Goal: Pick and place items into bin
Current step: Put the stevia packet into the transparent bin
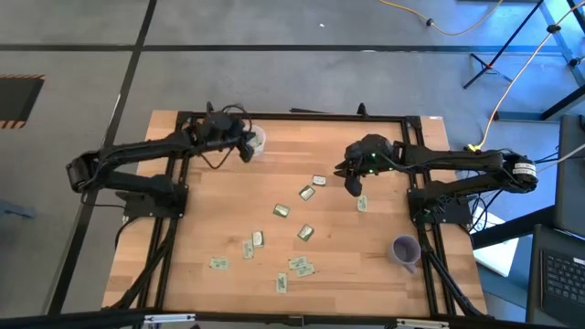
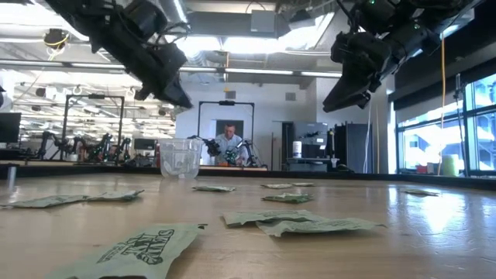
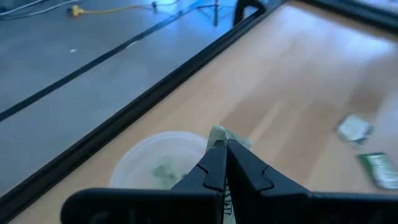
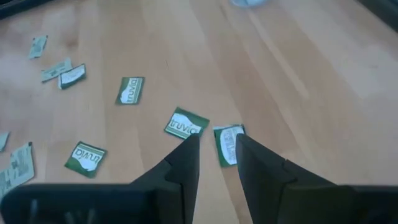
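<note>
"truvia" on green packets [image 4: 186, 124]

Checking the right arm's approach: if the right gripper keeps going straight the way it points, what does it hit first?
Likely the white-green packet lying flat on the table, seen between the open right gripper fingers; height above it is unclear.

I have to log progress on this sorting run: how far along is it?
Early. Done: the clear cup seems to hold one packet already. In hand: the left gripper is shut on a packet above the cup; the right gripper, open, hovers over the packet below it. Left: over a dozen loose packets on the table.
</note>
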You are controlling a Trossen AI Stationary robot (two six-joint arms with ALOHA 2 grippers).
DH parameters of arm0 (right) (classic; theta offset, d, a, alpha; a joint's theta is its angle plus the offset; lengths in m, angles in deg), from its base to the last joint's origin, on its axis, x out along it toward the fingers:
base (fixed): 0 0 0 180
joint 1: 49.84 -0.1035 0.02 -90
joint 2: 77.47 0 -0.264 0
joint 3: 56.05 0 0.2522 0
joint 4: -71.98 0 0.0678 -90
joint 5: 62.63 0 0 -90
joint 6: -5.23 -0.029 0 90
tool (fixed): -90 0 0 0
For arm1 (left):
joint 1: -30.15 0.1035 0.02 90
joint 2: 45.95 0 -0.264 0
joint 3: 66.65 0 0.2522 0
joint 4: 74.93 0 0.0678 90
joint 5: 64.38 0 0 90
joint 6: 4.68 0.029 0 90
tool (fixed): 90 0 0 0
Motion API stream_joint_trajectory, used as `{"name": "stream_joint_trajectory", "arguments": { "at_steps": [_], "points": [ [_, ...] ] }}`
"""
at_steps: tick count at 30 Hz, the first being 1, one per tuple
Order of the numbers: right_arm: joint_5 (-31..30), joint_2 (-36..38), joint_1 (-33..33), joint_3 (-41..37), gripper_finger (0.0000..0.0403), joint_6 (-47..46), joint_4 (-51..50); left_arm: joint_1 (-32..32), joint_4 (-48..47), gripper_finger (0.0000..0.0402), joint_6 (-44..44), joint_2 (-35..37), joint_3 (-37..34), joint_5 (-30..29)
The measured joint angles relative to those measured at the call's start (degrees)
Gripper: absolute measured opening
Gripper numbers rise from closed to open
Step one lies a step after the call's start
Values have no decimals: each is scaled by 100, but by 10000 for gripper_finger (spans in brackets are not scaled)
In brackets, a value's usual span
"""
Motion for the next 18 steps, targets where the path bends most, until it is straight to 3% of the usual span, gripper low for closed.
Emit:
{"name": "stream_joint_trajectory", "arguments": {
  "at_steps": [13,18],
  "points": [
    [-39,0,-86,0,109,-398,-222,492,914,4,171,-1433,9,315],
    [-498,0,-85,0,109,-495,-554,513,902,13,171,-1605,9,312]
  ]
}}
